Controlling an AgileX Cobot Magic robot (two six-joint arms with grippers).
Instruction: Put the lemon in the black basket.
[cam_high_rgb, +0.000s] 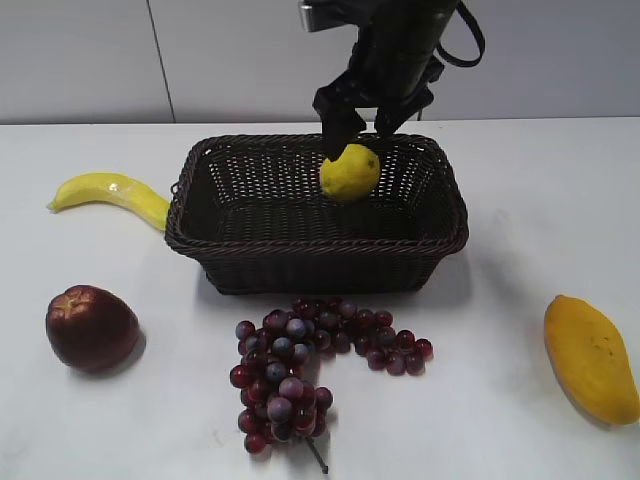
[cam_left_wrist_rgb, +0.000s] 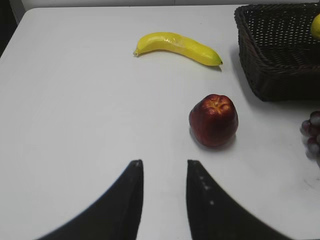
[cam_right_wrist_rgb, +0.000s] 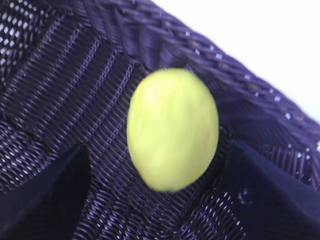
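The yellow lemon (cam_high_rgb: 350, 172) is in the air inside the black basket (cam_high_rgb: 320, 265), just below my right gripper (cam_high_rgb: 366, 124). In the right wrist view the lemon (cam_right_wrist_rgb: 172, 127) looks blurred, between the wide-apart fingers of the right gripper (cam_right_wrist_rgb: 157, 147) and touching neither, with the basket's woven wall (cam_right_wrist_rgb: 60, 100) behind it. The right gripper is open. My left gripper (cam_left_wrist_rgb: 164, 162) is open and empty over bare table, with the basket's corner (cam_left_wrist_rgb: 272, 75) at the upper right of the left wrist view.
A banana (cam_high_rgb: 112, 194) lies left of the basket. A red apple (cam_high_rgb: 91, 327) sits at the front left. A bunch of grapes (cam_high_rgb: 312, 362) lies in front of the basket. A mango (cam_high_rgb: 590, 358) lies at the front right.
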